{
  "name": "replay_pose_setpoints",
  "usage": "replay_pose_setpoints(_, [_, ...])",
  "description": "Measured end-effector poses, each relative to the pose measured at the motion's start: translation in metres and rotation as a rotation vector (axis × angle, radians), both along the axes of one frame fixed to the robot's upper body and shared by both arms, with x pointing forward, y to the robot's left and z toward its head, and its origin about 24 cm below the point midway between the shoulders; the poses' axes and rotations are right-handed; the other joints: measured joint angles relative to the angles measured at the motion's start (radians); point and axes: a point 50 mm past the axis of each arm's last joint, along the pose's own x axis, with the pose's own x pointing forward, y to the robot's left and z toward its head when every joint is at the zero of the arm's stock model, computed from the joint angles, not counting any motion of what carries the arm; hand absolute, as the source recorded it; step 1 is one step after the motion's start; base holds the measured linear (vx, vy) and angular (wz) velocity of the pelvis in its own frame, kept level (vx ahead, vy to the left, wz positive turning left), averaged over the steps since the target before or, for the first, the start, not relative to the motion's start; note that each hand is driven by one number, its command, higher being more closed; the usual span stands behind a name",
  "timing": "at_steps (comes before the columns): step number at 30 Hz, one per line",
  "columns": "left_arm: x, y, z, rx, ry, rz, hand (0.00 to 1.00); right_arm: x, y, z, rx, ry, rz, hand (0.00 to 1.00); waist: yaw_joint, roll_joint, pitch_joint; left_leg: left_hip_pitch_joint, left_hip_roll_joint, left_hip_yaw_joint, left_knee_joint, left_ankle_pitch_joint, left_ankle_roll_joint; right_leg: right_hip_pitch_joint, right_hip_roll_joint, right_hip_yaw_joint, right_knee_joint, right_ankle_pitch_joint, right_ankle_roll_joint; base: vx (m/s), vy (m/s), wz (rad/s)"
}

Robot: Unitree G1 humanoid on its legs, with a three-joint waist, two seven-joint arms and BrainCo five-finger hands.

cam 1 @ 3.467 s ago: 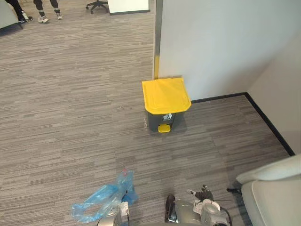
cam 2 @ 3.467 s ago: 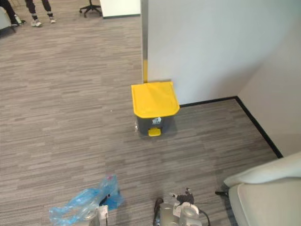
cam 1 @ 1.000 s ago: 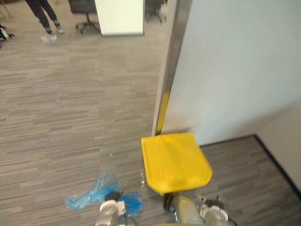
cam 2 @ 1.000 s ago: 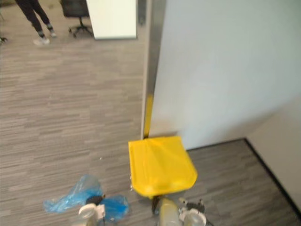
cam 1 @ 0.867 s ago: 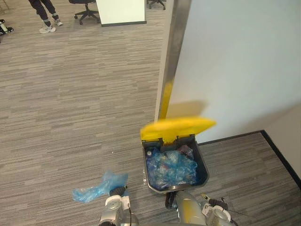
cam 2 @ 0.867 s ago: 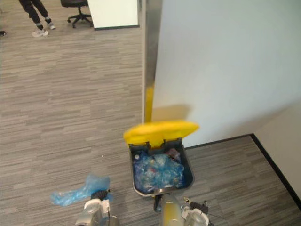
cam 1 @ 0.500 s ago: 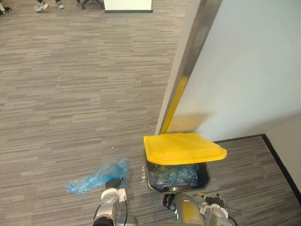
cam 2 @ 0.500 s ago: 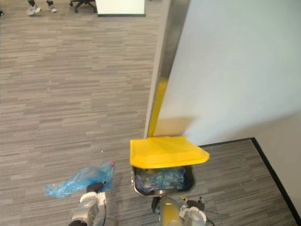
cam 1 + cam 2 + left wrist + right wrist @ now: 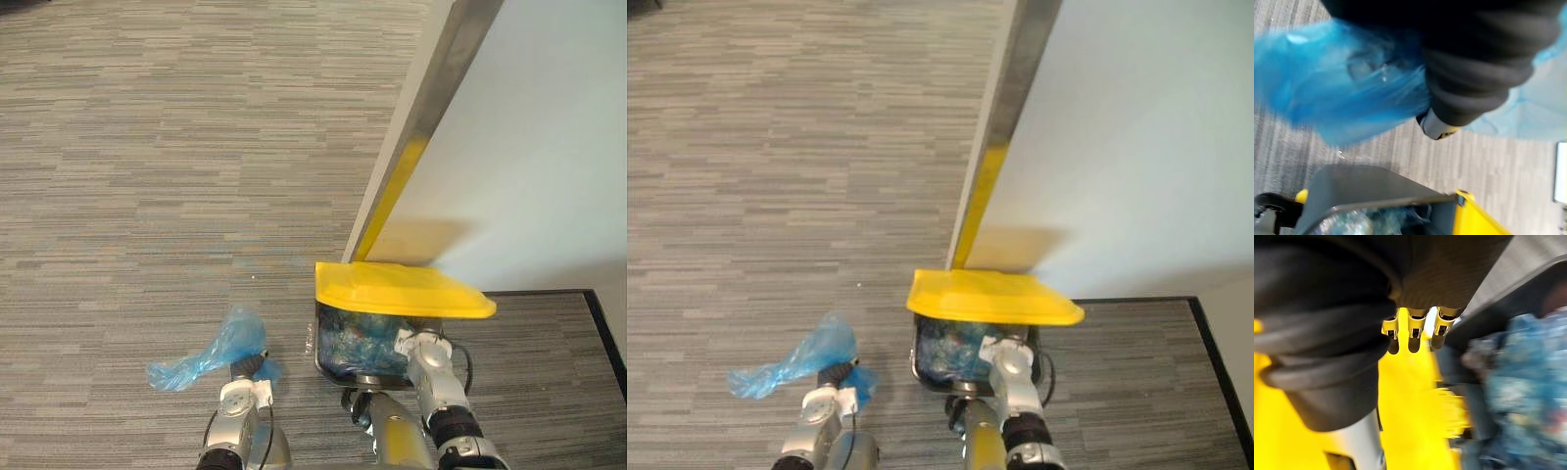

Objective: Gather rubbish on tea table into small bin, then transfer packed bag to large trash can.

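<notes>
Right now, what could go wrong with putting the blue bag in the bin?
1. The yellow lid is only partly raised on the straight fingers of the right hand; if they slip, it could drop shut.
2. The bin already looks full of rubbish bags, so the blue bag held by the left hand beside it might not fit and could tumble out.

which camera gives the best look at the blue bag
The left eye view: the whole blue bag shows there, bunched in the left hand beside the trash can. The right eye view shows much the same. The left wrist view has it very close, cut off at the edges.
</notes>
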Motion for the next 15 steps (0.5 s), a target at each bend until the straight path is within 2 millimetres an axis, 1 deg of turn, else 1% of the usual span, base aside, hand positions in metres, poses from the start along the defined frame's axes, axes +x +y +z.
replay_pose_setpoints(1, [0.004,-0.002,0.005,-0.001,-0.031,-0.009,1.0,0.004,-0.001,0.006,-0.006,-0.024,-0.002,0.0,0.001,0.0,0.003,-0.005,0.002,0.0,-0.003,-0.007,0.008,-0.003,0.002,-0.005,-0.006,-0.002,0.009,-0.09,-0.083,0.16])
replay_pose_setpoints(2, [0.009,-0.004,0.014,-0.01,-0.077,-0.021,1.0,0.011,-0.001,0.017,-0.009,-0.064,-0.002,0.0,0.003,0.004,0.008,-0.008,0.009,0.0,-0.012,-0.022,0.017,-0.006,0.007,-0.01,-0.012,0.004,0.021,-0.09,-0.073,0.06])
replay_pose_setpoints(4, [0.013,-0.009,0.024,-0.019,-0.123,-0.052,1.0,0.021,-0.001,0.03,-0.017,-0.106,-0.006,0.0,0.005,0.004,0.009,-0.005,0.018,0.0,-0.01,-0.039,0.008,-0.006,0.016,-0.01,-0.01,0.008,0.022,-0.1,-0.065,-0.04])
replay_pose_setpoints(5, [0.017,-0.014,0.032,-0.04,-0.172,-0.068,1.0,0.027,-0.001,0.043,-0.005,-0.156,-0.01,0.0,0.008,0.002,0.012,-0.002,0.021,0.0,-0.008,-0.05,-0.003,-0.006,0.02,-0.006,-0.009,0.013,0.018,-0.08,-0.044,-0.09])
replay_pose_setpoints(6, [0.019,-0.017,0.036,-0.052,-0.19,-0.074,1.0,0.03,-0.001,0.05,-0.001,-0.181,-0.013,0.0,0.01,0.001,0.016,-0.002,0.021,0.001,-0.005,-0.051,-0.005,-0.006,0.022,-0.003,-0.01,0.015,0.016,-0.1,-0.047,-0.09])
replay_pose_setpoints(7, [0.022,-0.024,0.045,-0.068,-0.236,-0.098,1.0,0.035,0.0,0.061,0.001,-0.221,-0.011,0.0,0.01,-0.003,0.026,-0.001,0.02,0.003,-0.004,-0.052,-0.007,-0.006,0.024,0.006,-0.01,0.017,0.015,-0.07,-0.038,-0.06])
replay_pose_setpoints(9, [0.024,-0.032,0.055,-0.103,-0.284,-0.121,1.0,0.039,0.002,0.069,0.002,-0.239,-0.007,0.0,0.014,-0.011,0.04,-0.002,0.02,0.003,-0.004,-0.052,-0.007,-0.01,0.033,0.019,-0.015,0.022,0.015,-0.06,-0.044,-0.07])
replay_pose_setpoints(10, [0.025,-0.034,0.057,-0.111,-0.294,-0.128,1.0,0.041,0.002,0.071,0.004,-0.245,-0.005,0.0,0.015,-0.013,0.045,-0.002,0.021,0.003,-0.004,-0.053,-0.007,-0.01,0.036,0.021,-0.016,0.023,0.016,-0.03,-0.047,-0.13])
replay_pose_setpoints(13, [0.027,-0.05,0.071,-0.165,-0.35,-0.192,1.0,0.049,0.005,0.085,0.004,-0.28,0.004,0.0,0.014,-0.015,0.056,-0.015,0.036,0.002,-0.004,-0.053,-0.008,-0.024,0.054,0.025,-0.029,0.03,0.017,-0.01,-0.049,-0.09])
replay_pose_setpoints(14, [0.027,-0.053,0.073,-0.173,-0.358,-0.201,1.0,0.051,0.005,0.087,0.005,-0.284,0.005,0.0,0.014,-0.016,0.058,-0.016,0.038,0.002,-0.003,-0.052,-0.009,-0.024,0.057,0.025,-0.029,0.03,0.017,0.02,-0.064,-0.05])
replay_pose_setpoints(15, [0.028,-0.06,0.08,-0.193,-0.385,-0.229,1.0,0.054,0.005,0.093,0.004,-0.3,0.006,0.0,0.014,-0.018,0.067,-0.016,0.042,0.002,-0.003,-0.05,-0.012,-0.027,0.061,0.024,-0.026,0.03,0.017,0.01,-0.039,-0.06])
